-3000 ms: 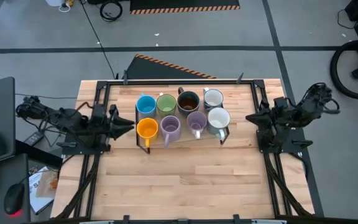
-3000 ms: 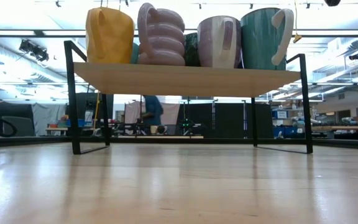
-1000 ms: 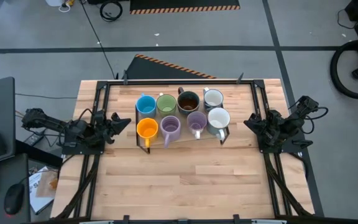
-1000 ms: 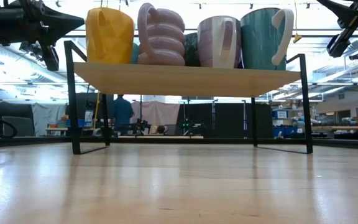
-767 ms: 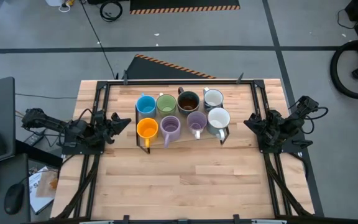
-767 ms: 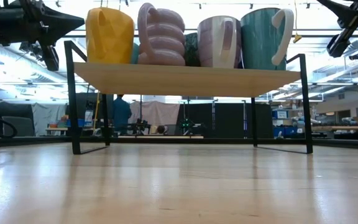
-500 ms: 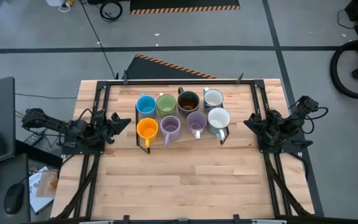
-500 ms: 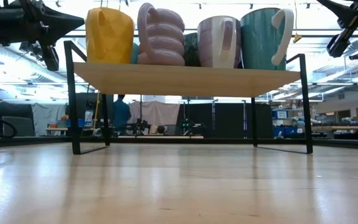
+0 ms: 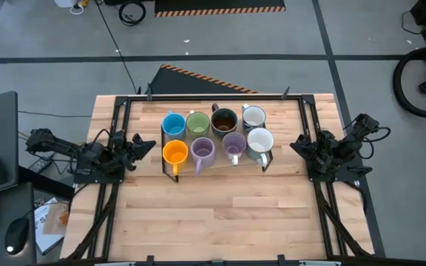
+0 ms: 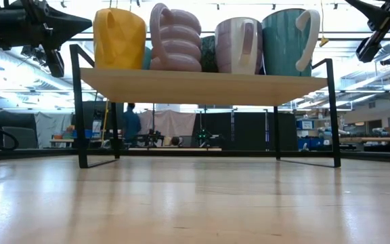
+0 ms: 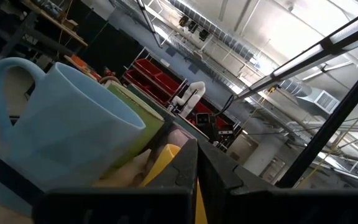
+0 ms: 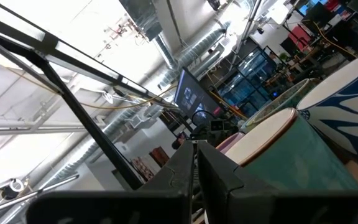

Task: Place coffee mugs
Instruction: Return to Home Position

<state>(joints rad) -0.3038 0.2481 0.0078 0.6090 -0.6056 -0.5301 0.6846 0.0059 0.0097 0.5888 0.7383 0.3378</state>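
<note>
Several coffee mugs stand upright in two rows on a raised wooden shelf [image 9: 220, 165] at the table's far middle. The far row holds blue [image 9: 173, 124], green [image 9: 197, 123], dark brown [image 9: 224, 119] and white [image 9: 254, 116] mugs. The near row holds orange [image 9: 174, 152], two purple [image 9: 203, 151] [image 9: 234, 144] and white-rimmed teal [image 9: 259, 141] mugs. My left gripper [image 9: 156, 145] is shut just left of the shelf, holding nothing. My right gripper [image 9: 296, 145] is shut just right of it, holding nothing. Both point slightly upward toward the mugs.
The shelf stands on a black metal frame [image 10: 78, 108] with open space beneath it. Bare wooden tabletop [image 9: 220, 222] stretches from the shelf to the near edge. Black rails [image 9: 113, 207] run along the table's left and right sides.
Over the last second both arms and all mugs have kept still. Compared with three seconds ago, both grippers have tipped upward and now show in the low view's upper corners.
</note>
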